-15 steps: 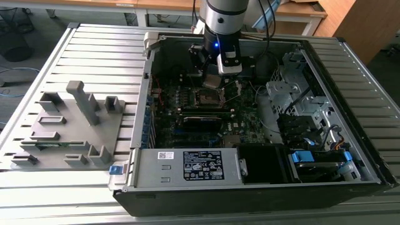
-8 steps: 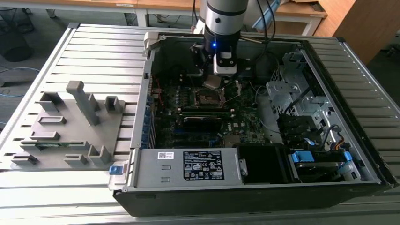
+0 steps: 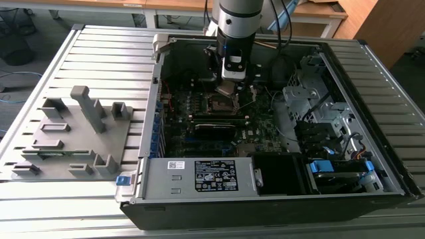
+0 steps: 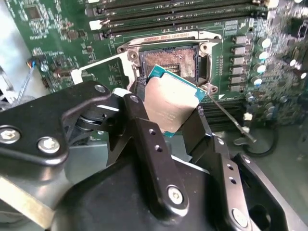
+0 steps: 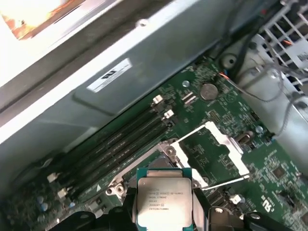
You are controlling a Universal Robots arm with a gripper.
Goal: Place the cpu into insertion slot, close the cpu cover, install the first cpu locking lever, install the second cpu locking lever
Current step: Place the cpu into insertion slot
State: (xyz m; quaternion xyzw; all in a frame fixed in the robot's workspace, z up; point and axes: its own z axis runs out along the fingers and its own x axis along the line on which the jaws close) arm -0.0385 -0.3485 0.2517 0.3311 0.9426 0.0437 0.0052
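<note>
One step of four is in hand: placing the chip [image 4: 171, 103]. The claw [image 4: 169, 114] is gripping the chip by two opposite edges, fingers [image 4: 144, 127] narrowed onto it, and is holding it just above the socket [image 4: 171, 58], not touching. Reading the exterior view as a clock face, the socket is lying just at the claw's six o'clock. The cover [image 5: 226, 144] is standing open, and a thin lever [image 4: 231, 118] is lying unlatched beside the socket. Seating, I judge, is calling for lining the chip's edges up with the socket's rim and lowering it flat.
</note>
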